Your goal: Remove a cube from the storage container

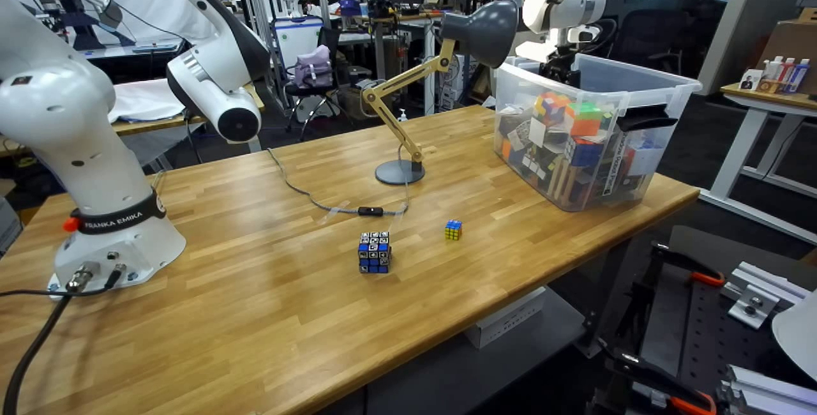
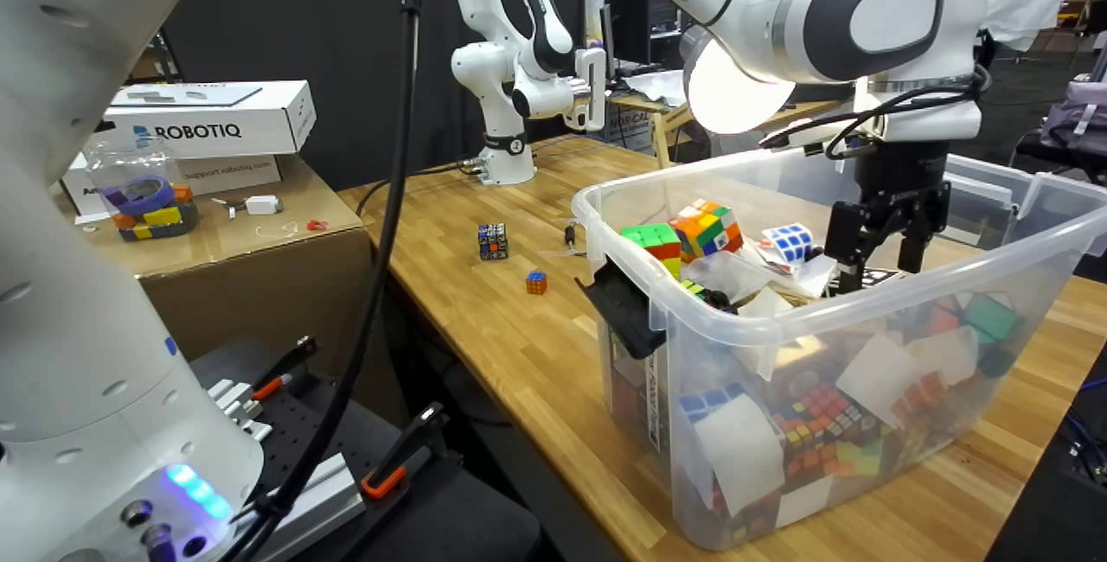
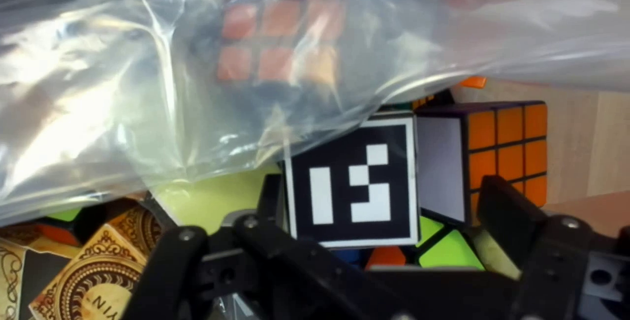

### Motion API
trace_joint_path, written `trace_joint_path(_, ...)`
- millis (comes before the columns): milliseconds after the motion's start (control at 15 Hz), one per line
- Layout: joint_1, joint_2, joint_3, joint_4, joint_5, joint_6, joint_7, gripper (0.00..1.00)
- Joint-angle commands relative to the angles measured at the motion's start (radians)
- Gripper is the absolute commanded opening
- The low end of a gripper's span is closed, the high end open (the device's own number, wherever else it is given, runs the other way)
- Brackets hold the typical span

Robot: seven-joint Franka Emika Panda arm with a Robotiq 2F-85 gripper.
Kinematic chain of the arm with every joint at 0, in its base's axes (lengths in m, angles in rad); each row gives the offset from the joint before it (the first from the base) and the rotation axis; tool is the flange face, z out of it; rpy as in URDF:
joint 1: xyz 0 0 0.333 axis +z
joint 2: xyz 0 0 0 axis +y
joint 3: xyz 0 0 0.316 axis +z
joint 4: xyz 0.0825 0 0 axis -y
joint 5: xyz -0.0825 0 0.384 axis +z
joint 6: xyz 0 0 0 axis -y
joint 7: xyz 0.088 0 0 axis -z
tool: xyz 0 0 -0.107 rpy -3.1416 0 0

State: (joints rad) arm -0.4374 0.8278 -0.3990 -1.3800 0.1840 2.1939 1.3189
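Inside the clear bin (image 2: 752, 328) the gripper (image 2: 882, 268) hangs with its fingers (image 3: 509, 219) spread, and the black-and-white cube (image 3: 352, 184) shows between them in the wrist view, left of an orange-faced cube (image 3: 507, 135), partly covered by a plastic bag (image 3: 187, 93).

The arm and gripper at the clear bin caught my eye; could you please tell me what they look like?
In an exterior view, the arm is mostly white with smooth, rounded segments, and a dark grey oval band frames a pale panel. Black cables loop along it. The gripper is black, with angular, linked jaws; the wrist view shows silvery screw heads on them.
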Motion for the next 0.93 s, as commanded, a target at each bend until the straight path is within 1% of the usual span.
trace_joint_path(0,-0.020,0.014,0.015,0.040,-0.006,-0.043,-0.006,1.00)
trace_joint_path(667,-0.025,0.008,0.016,0.028,-0.001,-0.063,-0.004,1.00)
trace_joint_path(733,-0.027,0.009,0.017,0.029,0.002,-0.070,-0.001,0.75)
trace_joint_path(800,-0.027,0.010,0.016,0.030,0.003,-0.072,0.003,0.74)
trace_joint_path(867,-0.027,0.011,0.015,0.033,0.003,-0.075,0.005,0.67)
